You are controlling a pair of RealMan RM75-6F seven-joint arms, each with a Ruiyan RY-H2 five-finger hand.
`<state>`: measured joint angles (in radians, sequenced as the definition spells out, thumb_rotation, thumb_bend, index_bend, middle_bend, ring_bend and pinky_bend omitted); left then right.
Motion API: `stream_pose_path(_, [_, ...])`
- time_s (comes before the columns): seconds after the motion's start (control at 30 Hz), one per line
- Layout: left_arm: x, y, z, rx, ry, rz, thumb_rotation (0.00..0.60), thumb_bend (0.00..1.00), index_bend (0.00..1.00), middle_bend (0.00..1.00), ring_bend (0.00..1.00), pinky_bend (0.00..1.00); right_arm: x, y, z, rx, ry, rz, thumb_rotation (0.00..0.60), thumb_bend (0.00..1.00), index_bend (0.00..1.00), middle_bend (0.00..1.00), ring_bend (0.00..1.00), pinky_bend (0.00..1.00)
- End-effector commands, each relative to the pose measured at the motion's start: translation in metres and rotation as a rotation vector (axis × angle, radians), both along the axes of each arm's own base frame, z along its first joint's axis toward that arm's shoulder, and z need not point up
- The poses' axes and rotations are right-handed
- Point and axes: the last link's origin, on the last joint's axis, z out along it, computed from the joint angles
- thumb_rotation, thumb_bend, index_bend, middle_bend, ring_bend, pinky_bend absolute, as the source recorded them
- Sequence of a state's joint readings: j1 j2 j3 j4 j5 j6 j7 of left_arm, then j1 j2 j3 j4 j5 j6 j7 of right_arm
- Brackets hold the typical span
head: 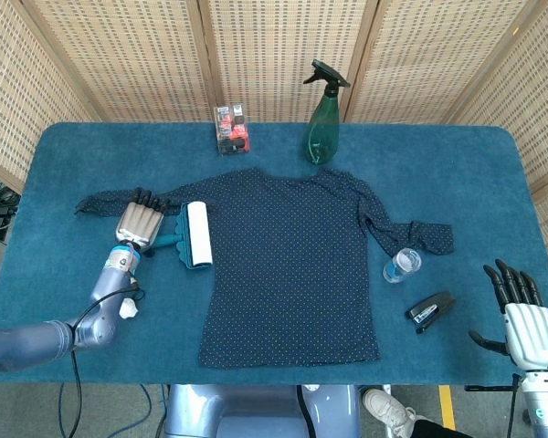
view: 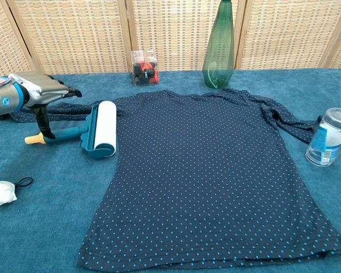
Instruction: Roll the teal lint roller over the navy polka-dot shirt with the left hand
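Bottle (view: 327, 137) stands upright beside shirt (view: 216, 170).

No writing can be read anywhere; the label on the small bottle (view: 327, 140) is too blurred.

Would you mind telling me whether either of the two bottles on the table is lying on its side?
No, the small clear water bottle by the shirt's sleeve stands upright; the green spray bottle stands upright at the back.
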<state>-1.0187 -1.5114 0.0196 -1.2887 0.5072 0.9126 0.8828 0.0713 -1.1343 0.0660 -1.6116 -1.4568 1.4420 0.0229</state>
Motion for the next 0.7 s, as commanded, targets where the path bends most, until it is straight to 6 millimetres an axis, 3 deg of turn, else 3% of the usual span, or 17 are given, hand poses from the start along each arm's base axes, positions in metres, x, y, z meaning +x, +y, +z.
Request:
stream_pose_path(0.03, [-0.004,-0.008,0.011,0.058,-0.160,-0.022,0.600,0.11,0.00,0.00,0.00,0.00,-0.001,-0.001,0.000,-0.003,0.000,-0.003,0.600,0.04,0.00,0.00,0.00,0.00])
stream_pose_path(0.27, [-0.009,-0.051,0.035,0.143,-0.426,-0.107,0.600,0.10,0.00,0.00,0.00,0.00,-0.005,-0.003,0.005,-0.029,0.004,-0.011,0.600,0.04,0.00,0.00,0.00,0.00])
stream_pose_path(0.7, [-0.063,-0.135,0.059,0.284,-0.504,-0.164,0.600,0.10,0.00,0.00,0.00,0.00,-0.008,-0.005,0.008,-0.053,0.011,-0.024,0.600,0.04,0.00,0.00,0.00,0.00])
